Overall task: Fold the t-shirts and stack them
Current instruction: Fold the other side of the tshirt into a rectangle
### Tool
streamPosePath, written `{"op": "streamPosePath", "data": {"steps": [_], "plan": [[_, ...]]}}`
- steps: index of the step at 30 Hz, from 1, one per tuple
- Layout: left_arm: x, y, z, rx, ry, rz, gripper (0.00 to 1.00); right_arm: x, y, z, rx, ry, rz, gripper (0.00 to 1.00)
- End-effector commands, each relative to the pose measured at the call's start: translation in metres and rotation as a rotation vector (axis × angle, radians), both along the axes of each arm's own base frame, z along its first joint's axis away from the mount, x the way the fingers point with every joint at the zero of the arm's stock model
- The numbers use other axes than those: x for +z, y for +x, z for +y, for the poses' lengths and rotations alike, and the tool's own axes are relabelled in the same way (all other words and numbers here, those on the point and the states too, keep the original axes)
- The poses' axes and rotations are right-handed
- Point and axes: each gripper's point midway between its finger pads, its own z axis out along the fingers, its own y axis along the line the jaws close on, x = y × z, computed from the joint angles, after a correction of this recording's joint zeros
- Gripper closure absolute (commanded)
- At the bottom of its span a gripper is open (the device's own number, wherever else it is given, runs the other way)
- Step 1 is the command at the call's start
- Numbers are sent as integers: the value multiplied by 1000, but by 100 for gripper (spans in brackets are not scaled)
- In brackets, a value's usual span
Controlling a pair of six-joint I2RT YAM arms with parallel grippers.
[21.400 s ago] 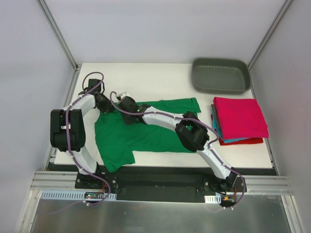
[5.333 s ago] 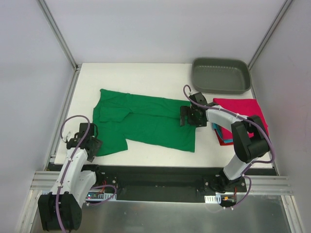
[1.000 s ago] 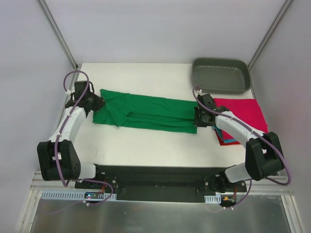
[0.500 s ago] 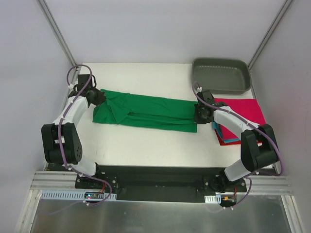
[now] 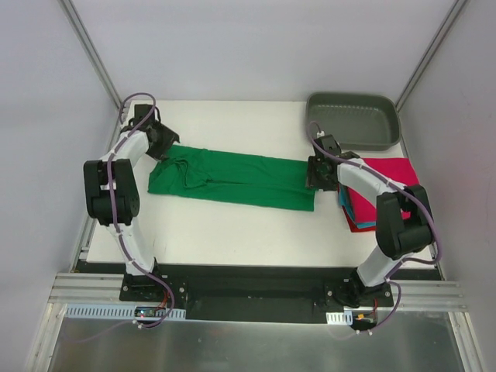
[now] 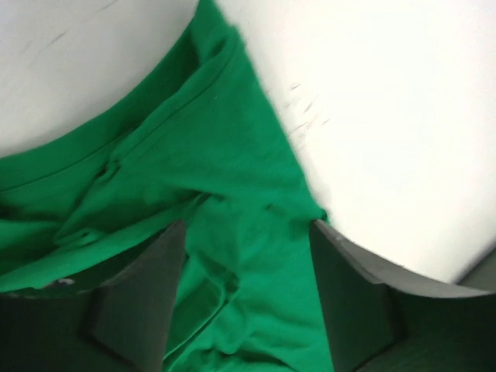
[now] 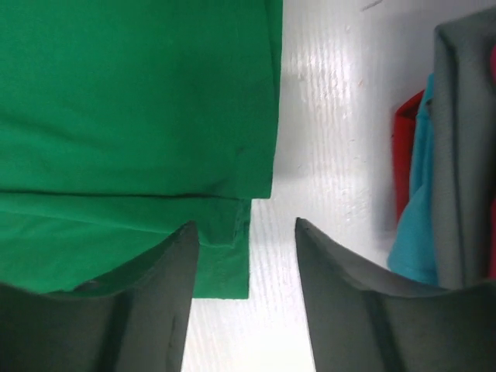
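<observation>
Bright green cloth t-shirt (image 5: 232,177) lies as a long strip – my left tool (image 6: 246,229) and right tool (image 7: 244,225) both released – cross-folding and stacking remain

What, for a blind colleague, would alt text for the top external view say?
A green t-shirt folded into a long strip lies across a table, the left gripper at its left end, the right gripper at its right. Right of it sits a stack of folded t-shirts, crimson-pink on top, a grey tray behind.
</observation>
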Motion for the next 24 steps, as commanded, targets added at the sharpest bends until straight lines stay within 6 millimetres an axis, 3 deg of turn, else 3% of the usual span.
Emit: {"op": "streamPosePath", "data": {"steps": [1, 2, 5, 8, 11, 15, 18, 20, 24], "plan": [[24, 23, 10, -43, 75, -19, 20, 39, 9, -5, 19, -11, -100, 25], [26, 20, 11, -54, 87, -19, 4, 45, 6, -4, 40, 1, -121, 4], [40, 1, 18, -46, 137, -26, 1, 59, -3, 8, 120, 83, -175, 4], [39, -33, 11, -71, 155, -10, 1, 62, -18, 37, 242, 238, -197, 4], [26, -73, -9, -167, 150, 26, 1, 60, -33, 51, 312, 329, -192, 4], [10, -113, -47, -308, 85, 56, 1, 59, -49, 49, 323, 348, -179, 4], [7, -123, -67, -370, 74, 52, 1, 56, -59, 46, 351, 339, -177, 4], [2, -125, -71, -374, 81, 67, 1, 53, -66, 42, 351, 323, -161, 4], [-5, -121, -72, -373, 73, 89, 18, 45, -76, 28, 341, 263, -137, 4]]}}
